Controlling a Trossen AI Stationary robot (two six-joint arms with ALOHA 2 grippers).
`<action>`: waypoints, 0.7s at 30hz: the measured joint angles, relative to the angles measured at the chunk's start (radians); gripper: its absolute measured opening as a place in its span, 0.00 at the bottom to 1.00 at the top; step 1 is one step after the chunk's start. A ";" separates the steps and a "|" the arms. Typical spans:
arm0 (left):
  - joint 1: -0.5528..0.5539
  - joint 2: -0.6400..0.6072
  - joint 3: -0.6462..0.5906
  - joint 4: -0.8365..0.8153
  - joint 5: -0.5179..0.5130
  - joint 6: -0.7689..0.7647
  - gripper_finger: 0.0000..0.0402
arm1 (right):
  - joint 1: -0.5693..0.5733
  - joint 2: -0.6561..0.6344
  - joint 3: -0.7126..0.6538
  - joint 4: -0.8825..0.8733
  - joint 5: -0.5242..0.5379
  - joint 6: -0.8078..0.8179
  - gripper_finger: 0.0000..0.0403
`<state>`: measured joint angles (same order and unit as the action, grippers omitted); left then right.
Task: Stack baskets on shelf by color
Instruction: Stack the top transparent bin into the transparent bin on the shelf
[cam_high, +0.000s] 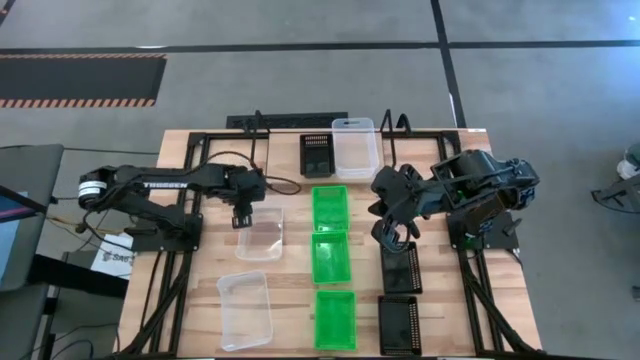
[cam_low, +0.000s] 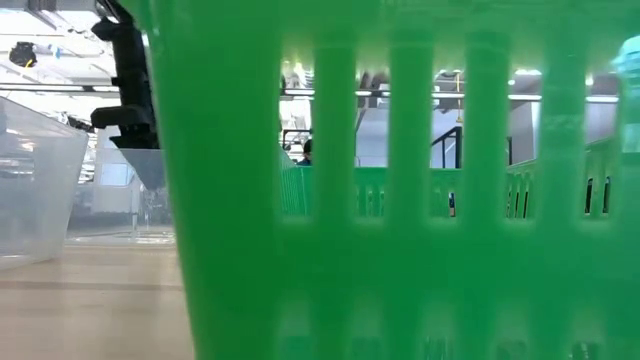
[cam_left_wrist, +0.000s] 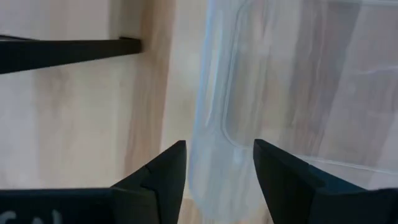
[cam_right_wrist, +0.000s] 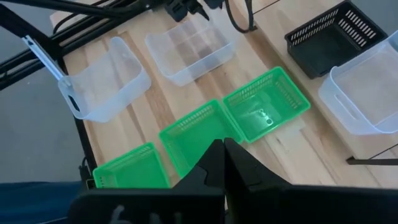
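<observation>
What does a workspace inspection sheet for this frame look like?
Surface: wooden table, black frame rails across it.
Job's things: three green baskets in a centre column; three clear baskets, one at the back, two on the left; three black mesh baskets, one at the back, two on the right. No wire shelf made out.
Clutter: a printed sheet by the left arm's base.
Grippers: left pincer open over a clear basket's rim; right pincer shut, empty, above the table.
Cables: black cable near the left arm.
Surroundings: grey floor, striped mat.
</observation>
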<state>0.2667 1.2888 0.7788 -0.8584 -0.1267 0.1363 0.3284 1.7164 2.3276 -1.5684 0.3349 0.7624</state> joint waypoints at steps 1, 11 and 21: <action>0.003 0.014 0.000 -0.001 0.007 0.002 0.43 | 0.000 0.000 0.000 0.000 0.001 0.000 0.03; 0.006 0.087 0.056 -0.027 0.045 -0.022 0.03 | 0.001 0.000 0.000 -0.001 0.002 0.000 0.02; -0.018 0.087 0.495 -0.280 0.171 -0.090 0.00 | 0.001 0.000 0.000 -0.002 0.003 0.004 0.02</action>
<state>0.2490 1.3754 1.2739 -1.1382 0.0439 0.0467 0.3294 1.7164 2.3276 -1.5703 0.3375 0.7666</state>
